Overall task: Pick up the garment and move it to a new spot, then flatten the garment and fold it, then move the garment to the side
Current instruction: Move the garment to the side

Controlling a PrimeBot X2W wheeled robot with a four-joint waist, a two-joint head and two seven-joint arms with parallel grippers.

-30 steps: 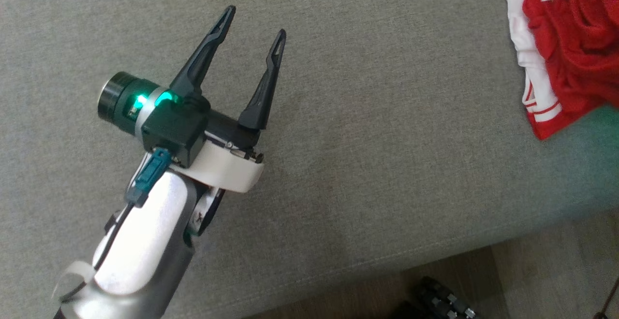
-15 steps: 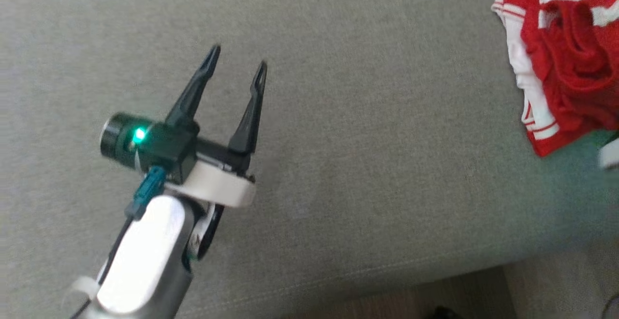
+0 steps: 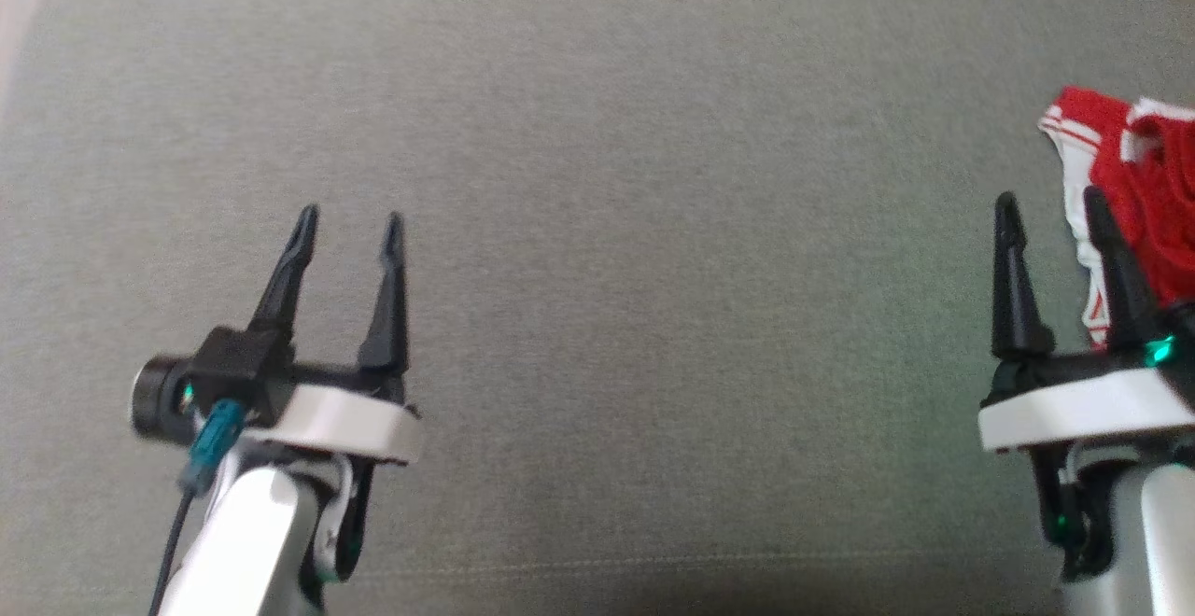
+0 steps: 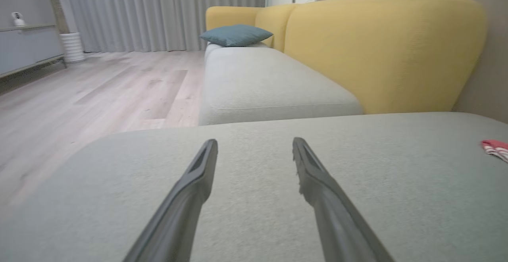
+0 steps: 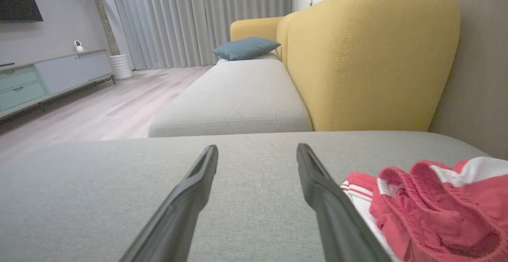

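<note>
The garment (image 3: 1139,196) is a crumpled red piece with white striped trim, lying on the grey cushion (image 3: 653,224) at the far right. It also shows as the garment (image 5: 436,202) in the right wrist view and as a small red edge of the garment (image 4: 496,147) in the left wrist view. My right gripper (image 3: 1047,201) stands open just left of it, its right finger in front of the cloth, nothing between its fingers. My left gripper (image 3: 350,221) hovers open over bare cushion at the lower left, far from the cloth.
A yellow sofa back (image 5: 369,55) rises behind the grey cushion, with a second grey seat (image 5: 234,99) and a blue pillow (image 5: 244,47) beyond. Wooden floor (image 4: 79,95), curtains and a low cabinet (image 5: 43,75) lie to the left.
The head camera has swung, so the whole picture shifted and the right gripper came into view beside the garment. The left gripper's fingers now point more straight up the view.
</note>
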